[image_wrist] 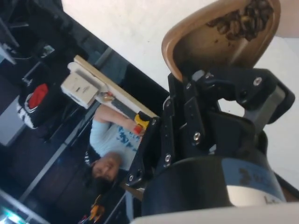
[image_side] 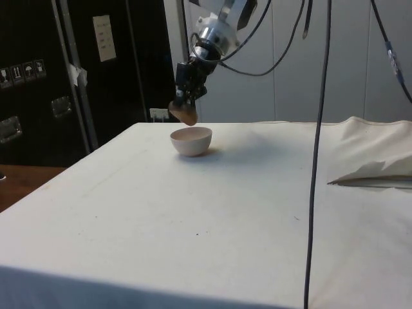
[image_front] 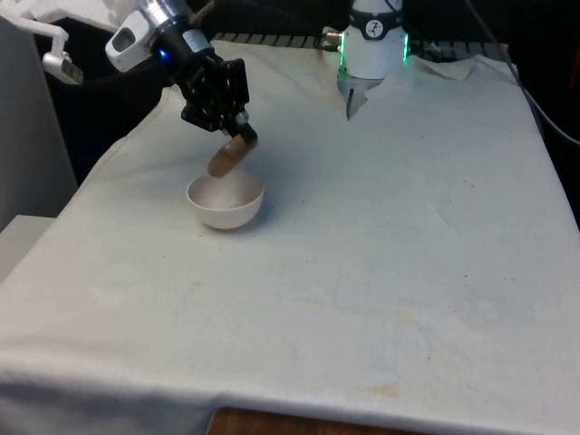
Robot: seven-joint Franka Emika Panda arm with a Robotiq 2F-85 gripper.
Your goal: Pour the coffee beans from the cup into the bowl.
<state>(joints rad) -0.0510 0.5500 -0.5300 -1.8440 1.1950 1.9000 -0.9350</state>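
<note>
Now pouring: fingers (image_front: 237, 136) pinch the cup (image_front: 228, 157), tipped over the bowl (image_front: 225, 201) on the counter (image_front: 381, 236). Beans (image_wrist: 240, 21) sit at the lip. I'd roll slowly, keeping the lip over centre; bowl contents unclear.

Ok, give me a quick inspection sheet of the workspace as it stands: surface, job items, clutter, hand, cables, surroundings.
Surface: white cloth over the table, wrinkled and faintly stained, bunched up at the robot's end.
Job's things: brown cup tilted steeply over the white bowl, mouth pointing down at it; coffee beans sit near the cup's lip in the wrist view. The bowl's contents cannot be made out.
Clutter: nothing seen.
Grippers: hand shut on the cup, above the bowl's far rim.
Cables: black cables hang down in front of the side camera.
Surroundings: dark cabinets beside the table; a person in a light shirt in the wrist view.
</note>
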